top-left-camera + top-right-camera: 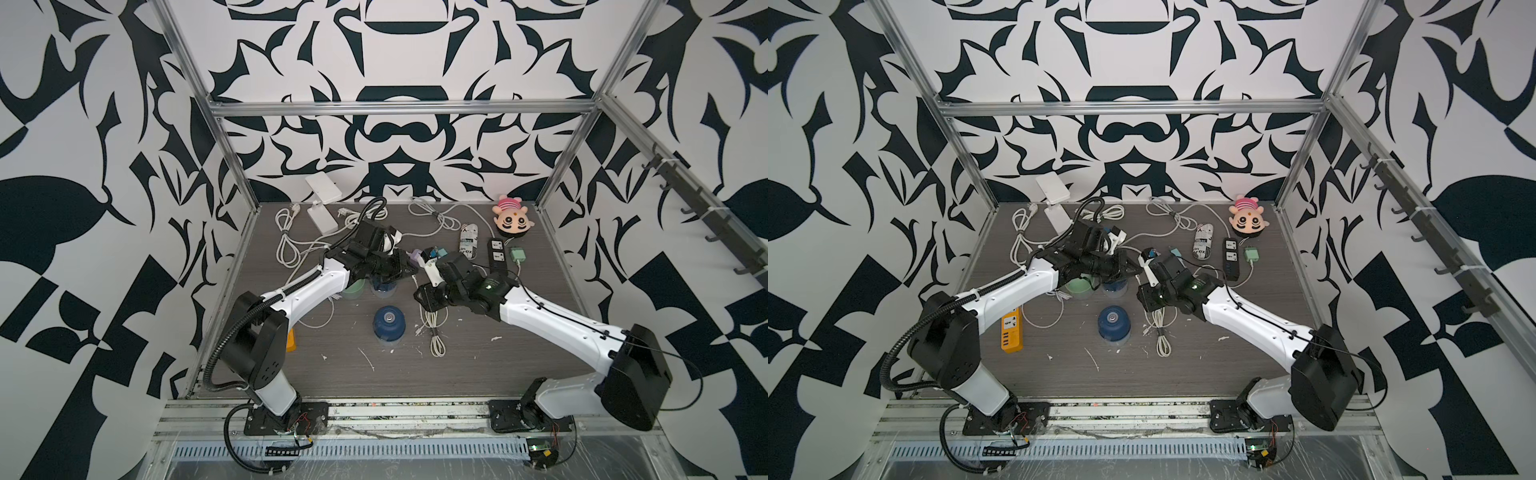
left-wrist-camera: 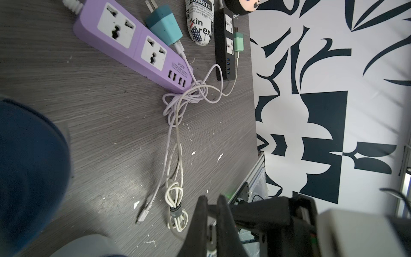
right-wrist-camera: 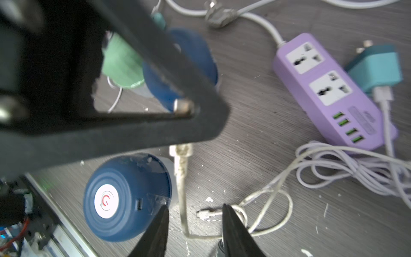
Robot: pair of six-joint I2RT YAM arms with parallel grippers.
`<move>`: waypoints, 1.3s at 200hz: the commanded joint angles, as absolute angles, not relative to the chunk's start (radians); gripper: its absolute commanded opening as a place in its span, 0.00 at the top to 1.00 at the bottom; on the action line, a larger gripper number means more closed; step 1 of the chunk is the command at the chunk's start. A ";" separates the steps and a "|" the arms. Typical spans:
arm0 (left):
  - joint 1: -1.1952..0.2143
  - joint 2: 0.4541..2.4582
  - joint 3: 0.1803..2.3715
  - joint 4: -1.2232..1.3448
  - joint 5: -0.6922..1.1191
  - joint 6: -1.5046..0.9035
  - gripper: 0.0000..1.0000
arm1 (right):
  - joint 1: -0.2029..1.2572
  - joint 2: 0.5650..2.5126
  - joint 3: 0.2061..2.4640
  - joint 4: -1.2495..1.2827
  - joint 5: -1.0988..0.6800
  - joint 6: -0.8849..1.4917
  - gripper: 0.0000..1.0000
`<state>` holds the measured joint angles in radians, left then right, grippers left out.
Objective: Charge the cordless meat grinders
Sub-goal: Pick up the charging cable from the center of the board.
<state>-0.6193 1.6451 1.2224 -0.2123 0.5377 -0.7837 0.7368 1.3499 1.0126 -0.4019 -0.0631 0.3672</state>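
Note:
Three cordless meat grinders stand mid-table. The front navy one (image 1: 389,324) (image 1: 1113,326) (image 3: 126,198) shows its round top button and a side port. A mint green one (image 1: 353,289) (image 3: 122,62) and a second navy one (image 1: 384,286) (image 3: 182,66) sit half hidden under my left arm. My left gripper (image 1: 410,270) (image 2: 211,198) is shut on the plug end of an off-white charging cable (image 3: 182,178), which hangs down beside the front navy grinder. My right gripper (image 1: 417,297) (image 3: 194,213) is open just right of that grinder, and the cable runs between its fingers.
A purple power strip (image 2: 133,49) (image 3: 329,93) lies behind the grippers with a teal charger (image 2: 164,24) beside it. A black strip (image 1: 496,253), a mint adapter (image 1: 518,254) and a pink plush (image 1: 513,220) are at back right. An orange strip (image 1: 1011,328) lies at left. Cable bundles (image 1: 434,332) are scattered about.

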 commanded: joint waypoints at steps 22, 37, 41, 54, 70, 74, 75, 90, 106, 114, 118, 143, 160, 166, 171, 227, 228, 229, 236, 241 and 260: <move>-0.617 1.606 1.200 -0.155 0.575 -0.742 1.00 | 0.736 1.235 1.059 -0.438 0.042 0.387 0.40; -0.617 1.601 1.195 -0.139 0.583 -0.739 1.00 | 0.734 1.212 1.049 -0.455 0.059 0.400 0.20; -0.617 1.601 1.194 -0.134 0.588 -0.739 1.00 | 0.735 1.210 1.053 -0.471 0.071 0.404 0.14; -0.617 1.598 1.188 -0.118 0.596 -0.738 1.00 | 0.735 1.198 1.057 -0.499 0.106 0.395 0.09; -0.617 1.592 1.177 -0.100 0.609 -0.739 1.00 | 0.735 1.157 1.030 -0.469 0.107 0.376 0.09; -0.617 1.590 1.175 -0.097 0.610 -0.738 1.00 | 0.735 1.145 1.023 -0.458 0.108 0.375 0.11; -0.617 1.589 1.174 -0.096 0.610 -0.737 1.00 | 0.735 1.142 1.022 -0.455 0.109 0.375 0.12; -0.617 1.581 1.166 -0.088 0.615 -0.738 1.00 | 0.735 1.114 1.009 -0.427 0.105 0.362 0.21; -0.617 1.574 1.160 -0.083 0.617 -0.736 1.00 | 0.735 1.114 1.012 -0.413 0.099 0.354 0.42; -0.617 1.573 1.158 -0.084 0.617 -0.736 1.00 | 0.735 1.123 1.015 -0.409 0.083 0.349 0.46; -0.617 1.572 1.157 -0.084 0.617 -0.736 1.00 | 0.735 1.129 1.016 -0.405 0.072 0.348 0.46; -0.617 1.570 1.157 -0.081 0.617 -0.738 1.00 | 0.735 1.189 1.051 -0.408 0.003 0.356 0.48; -0.617 1.568 1.157 -0.081 0.618 -0.740 1.00 | 0.735 1.245 1.091 -0.443 -0.016 0.345 0.51; -0.617 1.566 1.157 -0.081 0.620 -0.741 1.00 | 0.735 1.260 1.099 -0.443 -0.023 0.345 0.52; -0.617 1.565 1.157 -0.080 0.620 -0.741 1.00 | 0.734 1.271 1.103 -0.438 -0.028 0.345 0.52; -0.617 1.552 1.145 -0.083 0.623 -0.742 1.00 | 0.735 1.323 1.139 -0.385 -0.051 0.350 0.57; -0.617 1.552 1.144 -0.083 0.623 -0.743 1.00 | 0.735 1.324 1.140 -0.385 -0.051 0.351 0.58; -0.617 1.551 1.144 -0.083 0.624 -0.744 1.00 | 0.735 1.325 1.140 -0.384 -0.051 0.351 0.58; -0.617 1.550 1.144 -0.083 0.624 -0.745 1.00 | 0.735 1.329 1.144 -0.381 -0.052 0.351 0.59; -0.617 1.550 1.142 -0.082 0.626 -0.745 1.00 | 0.735 1.332 1.147 -0.379 -0.052 0.350 0.60; -0.617 1.545 1.138 -0.079 0.626 -0.747 1.00 | 0.736 1.347 1.158 -0.376 -0.058 0.351 0.63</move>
<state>-0.6193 1.5795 1.1530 -0.1001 0.6098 -0.7509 0.7345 1.3403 1.1053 -0.4175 -0.0471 0.3557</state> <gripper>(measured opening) 0.089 0.384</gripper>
